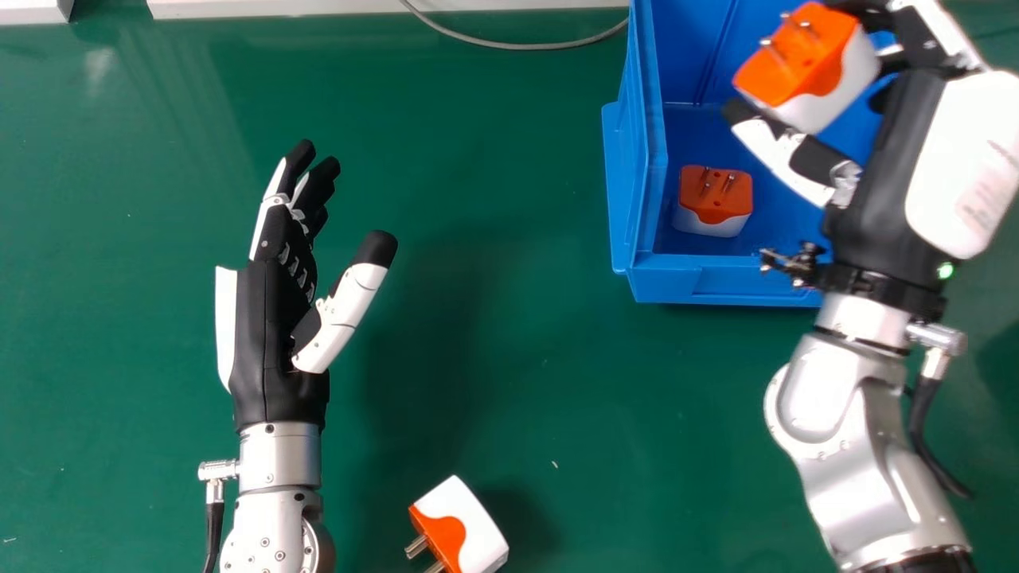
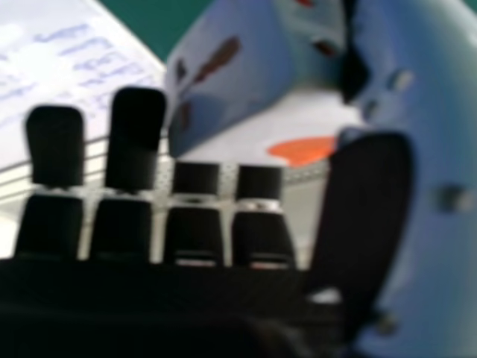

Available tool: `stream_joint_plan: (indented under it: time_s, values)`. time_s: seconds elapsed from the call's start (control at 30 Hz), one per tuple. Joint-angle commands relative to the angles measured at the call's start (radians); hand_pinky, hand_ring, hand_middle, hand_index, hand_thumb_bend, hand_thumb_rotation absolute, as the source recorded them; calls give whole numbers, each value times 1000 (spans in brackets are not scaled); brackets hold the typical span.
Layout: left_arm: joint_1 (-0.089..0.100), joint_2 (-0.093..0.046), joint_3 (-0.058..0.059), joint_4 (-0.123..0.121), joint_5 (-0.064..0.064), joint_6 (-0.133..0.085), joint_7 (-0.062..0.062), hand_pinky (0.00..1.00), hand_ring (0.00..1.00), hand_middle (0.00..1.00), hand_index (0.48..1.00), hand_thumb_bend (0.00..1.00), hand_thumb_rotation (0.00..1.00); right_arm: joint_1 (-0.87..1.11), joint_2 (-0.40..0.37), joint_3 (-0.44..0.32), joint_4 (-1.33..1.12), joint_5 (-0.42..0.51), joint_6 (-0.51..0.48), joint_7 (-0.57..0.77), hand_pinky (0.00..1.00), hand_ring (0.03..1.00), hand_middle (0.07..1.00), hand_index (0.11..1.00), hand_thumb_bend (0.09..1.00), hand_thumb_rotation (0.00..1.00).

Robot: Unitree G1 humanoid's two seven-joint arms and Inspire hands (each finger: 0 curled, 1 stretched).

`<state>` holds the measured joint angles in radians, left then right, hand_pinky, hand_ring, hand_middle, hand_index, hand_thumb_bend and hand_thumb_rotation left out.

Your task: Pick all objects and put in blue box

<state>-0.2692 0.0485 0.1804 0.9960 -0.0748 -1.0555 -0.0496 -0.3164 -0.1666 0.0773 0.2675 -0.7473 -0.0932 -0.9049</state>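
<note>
Placing: R hand [image 1: 884, 175] grips adapter [image 1: 808, 68] over blue box [image 1: 716, 281] nr worktop [image 1: 493, 199] far edge; L hand [image 1: 267, 326] open. Next we lower, release.

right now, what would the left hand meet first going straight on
The left hand would probably meet the white strip beyond the green table; height is unclear, so it might pass over.

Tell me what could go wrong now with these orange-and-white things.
The held plug adapter might slip from the right hand and strike the boxed adapter inside the blue box. The loose adapter on the green table, its prongs pointing sideways, may prove awkward to grasp.
</note>
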Motion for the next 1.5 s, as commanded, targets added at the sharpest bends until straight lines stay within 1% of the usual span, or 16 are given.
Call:
stream_joint_plan:
  time_s: [0.0,0.17,0.33,0.47,0.57,0.7,0.77,0.87,0.93,1.1,1.17,1.23,1.3,1.37,1.4,1.47]
  values:
    - [6,-5,-3,-15,13,-23,7,937,909,880,897,859,552,-59,-31,-19,-7,3,14,15,302,384,487,523,492,0]
    - [5,-4,-3,-15,12,-25,10,934,909,879,896,853,553,-104,-71,-19,16,8,91,114,303,384,483,523,492,0]
    - [3,-6,-3,-16,9,-22,10,926,905,876,896,854,555,-159,-143,7,63,-7,114,230,296,387,481,539,490,0]
    - [-1,-3,-5,-13,13,-21,12,926,904,876,896,855,556,-211,-195,36,107,-19,117,299,289,387,482,543,489,0]
    - [-5,-4,-3,-10,17,-22,18,924,905,876,896,856,558,-256,-219,59,148,-20,137,356,283,385,482,546,489,0]
    - [-10,-5,-3,-9,25,-21,27,923,904,875,896,856,559,-318,-248,94,246,-24,114,377,284,384,476,541,489,0]
    - [-11,-7,-2,-9,18,-20,22,922,903,874,895,856,558,-349,-259,109,301,-17,96,384,286,386,473,541,490,0]
    - [-11,-6,-2,-10,17,-17,23,922,902,874,894,856,557,-387,-267,129,361,-10,81,400,286,386,470,537,490,0]
    - [-11,-7,-2,-12,11,-12,16,922,902,874,894,857,558,-411,-280,148,387,-11,82,449,290,392,477,530,492,0]
    - [-13,-5,-1,-11,16,-11,19,924,905,875,895,863,558,-460,-318,197,439,-13,53,562,290,397,484,527,492,0]
    - [-14,-4,0,-9,25,-17,28,922,906,876,895,867,559,-475,-328,214,462,-14,38,586,292,399,485,523,493,0]
    - [-16,-2,-1,-5,29,-20,33,919,905,875,895,865,558,-491,-332,232,490,-18,28,600,294,401,487,521,494,0]
    - [-16,-3,-2,-6,24,-16,29,919,905,875,895,865,558,-509,-334,255,529,-31,9,587,294,401,487,521,494,0]
    - [-16,-2,-3,-6,25,-14,31,915,903,874,894,863,558,-530,-331,278,572,-41,2,588,294,403,491,520,494,0]
    - [-17,-2,-3,-6,27,-13,33,916,903,874,894,863,557,-543,-328,289,593,-46,10,605,290,400,490,523,493,0]
    - [-17,-2,-3,-6,25,-12,31,917,902,874,894,864,558,-576,-318,314,638,-57,39,662,288,399,492,526,493,0]
